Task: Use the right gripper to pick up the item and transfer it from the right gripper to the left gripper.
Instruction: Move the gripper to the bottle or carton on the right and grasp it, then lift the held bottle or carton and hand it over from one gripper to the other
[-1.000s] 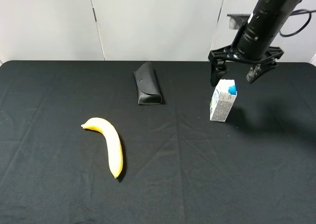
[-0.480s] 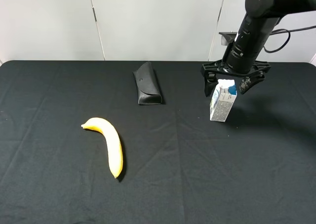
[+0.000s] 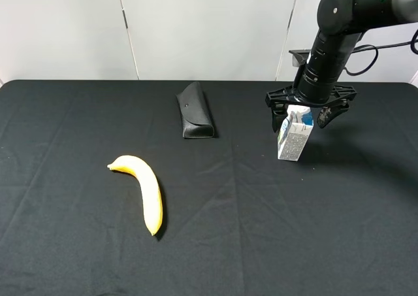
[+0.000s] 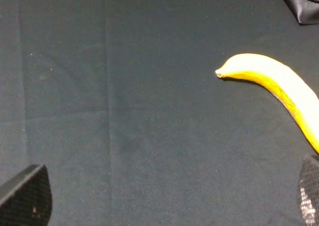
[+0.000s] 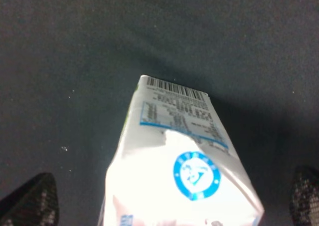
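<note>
My right fingers (image 5: 32, 203), black with a cross-hatched grip texture on the pads, are spread wide on either side of the small white milk carton with a blue top (image 5: 174, 151). Dark cloth shows in the gap between each pad and the cardboard, so I am pinching nothing. From my wrist, only the two tips show at the corners of the picture. The carton's smooth, glossy top slope is bright with glare; I can make out a round blue emblem, a block of fine blue print and a barcode along the far edge, but none of the text is readable.

From the high camera, the right fingers (image 3: 277, 118) hang from a flat crossbar around the carton's upper end. The carton (image 3: 295, 139) stands upright on the counter (image 3: 261, 230), a flat surface under a matte black cloth with soft creases. The carton's grey-green printed side faces the camera, and its top is partly hidden behind the crossbar.

My left fingers (image 4: 27, 198) are also spread apart and hold nothing, with only two dark corners in view above bare cloth. The high camera does not show them.

A curved, smooth yellow banana (image 3: 145, 188) lies well apart to the left. A black, wedge-shaped, leather-like glasses case (image 3: 194, 110) lies farther back, cut off at the edge of the left wrist view.
</note>
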Available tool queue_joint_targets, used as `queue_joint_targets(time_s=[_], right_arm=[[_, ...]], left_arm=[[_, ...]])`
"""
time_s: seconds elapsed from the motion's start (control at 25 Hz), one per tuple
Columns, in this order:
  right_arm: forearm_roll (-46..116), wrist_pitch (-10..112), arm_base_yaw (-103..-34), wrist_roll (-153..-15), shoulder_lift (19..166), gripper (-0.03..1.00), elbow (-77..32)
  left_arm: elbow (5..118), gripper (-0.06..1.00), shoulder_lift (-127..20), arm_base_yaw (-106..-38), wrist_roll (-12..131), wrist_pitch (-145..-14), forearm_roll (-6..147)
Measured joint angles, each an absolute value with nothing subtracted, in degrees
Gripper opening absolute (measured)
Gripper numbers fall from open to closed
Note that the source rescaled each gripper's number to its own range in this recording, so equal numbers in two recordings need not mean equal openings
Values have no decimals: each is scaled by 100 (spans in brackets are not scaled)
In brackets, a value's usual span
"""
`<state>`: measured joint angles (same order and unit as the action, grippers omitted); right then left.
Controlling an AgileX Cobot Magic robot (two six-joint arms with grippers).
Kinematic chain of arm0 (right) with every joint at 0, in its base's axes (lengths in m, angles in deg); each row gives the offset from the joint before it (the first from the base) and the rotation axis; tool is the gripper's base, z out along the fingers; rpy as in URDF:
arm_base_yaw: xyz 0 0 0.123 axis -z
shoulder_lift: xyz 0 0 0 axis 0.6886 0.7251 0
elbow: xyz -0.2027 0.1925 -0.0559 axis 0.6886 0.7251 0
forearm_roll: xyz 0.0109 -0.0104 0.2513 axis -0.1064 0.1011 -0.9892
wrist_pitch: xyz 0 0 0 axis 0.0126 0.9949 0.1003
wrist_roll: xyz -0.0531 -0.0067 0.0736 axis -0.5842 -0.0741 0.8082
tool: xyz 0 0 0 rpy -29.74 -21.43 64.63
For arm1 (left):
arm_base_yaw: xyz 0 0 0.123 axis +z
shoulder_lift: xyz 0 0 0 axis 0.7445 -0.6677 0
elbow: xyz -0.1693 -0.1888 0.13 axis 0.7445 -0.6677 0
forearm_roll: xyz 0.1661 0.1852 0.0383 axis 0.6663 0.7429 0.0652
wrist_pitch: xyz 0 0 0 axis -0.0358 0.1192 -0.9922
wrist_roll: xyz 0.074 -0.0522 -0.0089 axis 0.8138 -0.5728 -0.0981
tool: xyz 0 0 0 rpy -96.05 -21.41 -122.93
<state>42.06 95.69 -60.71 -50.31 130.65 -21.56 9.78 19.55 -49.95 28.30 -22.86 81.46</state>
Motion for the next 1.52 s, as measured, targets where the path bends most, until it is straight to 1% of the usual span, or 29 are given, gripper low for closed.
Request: queue_joint_targets(time_s=[0.36,0.4,0.44,0.48,0.52,0.56,0.6,0.64,1.04,1.36,1.52], right_arm=[[4206,9569,-6071,-5031,13065,100,-2156],[4206,9569,-6071,-5031,13065,96,-2156],[4206,9569,-6071,-5031,13065,83,-2156],[4206,9569,-6071,-5031,13065,55,-2156],[4176,9560,-6071,-5014,13065,25,-2156],[4182,9548,-6071,-5008,13065,0,-2156],[4176,9526,-6071,-5008,13065,9,-2156],[4180,9516,-6071,-5008,13065,7,-2156],[4180,9568,-6071,-5014,13065,7,-2219],[4183,10407,-6071,-5187,12782,7,-2925],[4080,10737,-6071,-5343,12687,7,-3059]], left_arm=[[978,97,1955,-4995,2830,-2286,8146],[978,97,1955,-4995,2830,-2286,8146],[978,97,1955,-4995,2830,-2286,8146],[978,97,1955,-4995,2830,-2286,8146],[978,97,1955,-4995,2830,-2286,8146],[978,97,1955,-4995,2830,-2286,8146],[978,97,1955,-4995,2830,-2286,8146],[978,97,1955,-4995,2830,-2286,8146],[978,97,1955,-4995,2830,-2286,8146],[978,97,1955,-4995,2830,-2286,8146],[978,97,1955,-4995,2830,-2286,8146]])
